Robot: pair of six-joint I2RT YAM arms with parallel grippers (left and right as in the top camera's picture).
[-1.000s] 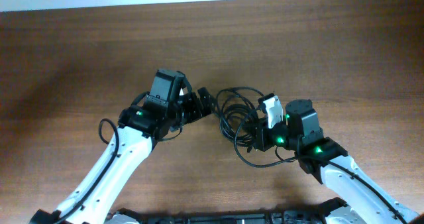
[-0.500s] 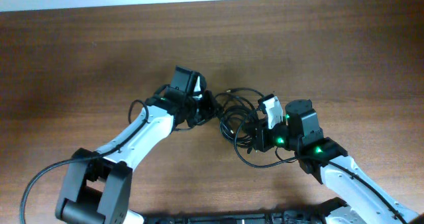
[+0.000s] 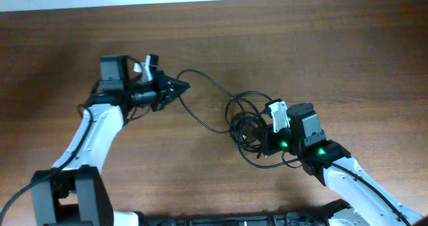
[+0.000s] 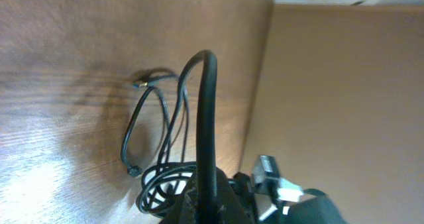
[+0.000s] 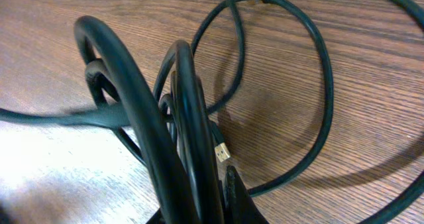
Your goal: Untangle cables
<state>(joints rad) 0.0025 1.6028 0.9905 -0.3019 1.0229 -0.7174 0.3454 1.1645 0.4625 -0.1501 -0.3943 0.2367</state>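
The cables (image 3: 249, 127) lie as a black tangle of loops on the wooden table, right of centre. My right gripper (image 3: 263, 140) is shut on that bundle; in the right wrist view several thick loops (image 5: 173, 111) rise from between its fingers (image 5: 233, 196), beside a small gold plug end (image 5: 222, 152). My left gripper (image 3: 178, 87) is just left of centre, shut on one strand (image 3: 208, 79). That strand arcs from the gripper back down into the tangle. In the left wrist view the held cable (image 4: 208, 111) arches up out of my left gripper (image 4: 211, 201) and bends back down, with the coils (image 4: 162, 177) beyond.
The brown wooden table (image 3: 334, 59) ends at a pale wall along the far edge (image 3: 214, 0). The right arm's white and black wrist camera (image 3: 275, 112) stands just over the tangle. The left arm's body (image 3: 93, 129) runs along the left side.
My left gripper has shut on a strand at the tangle and drawn it out to the left, stretching one cable across the table. The right gripper has held still on the bundle.
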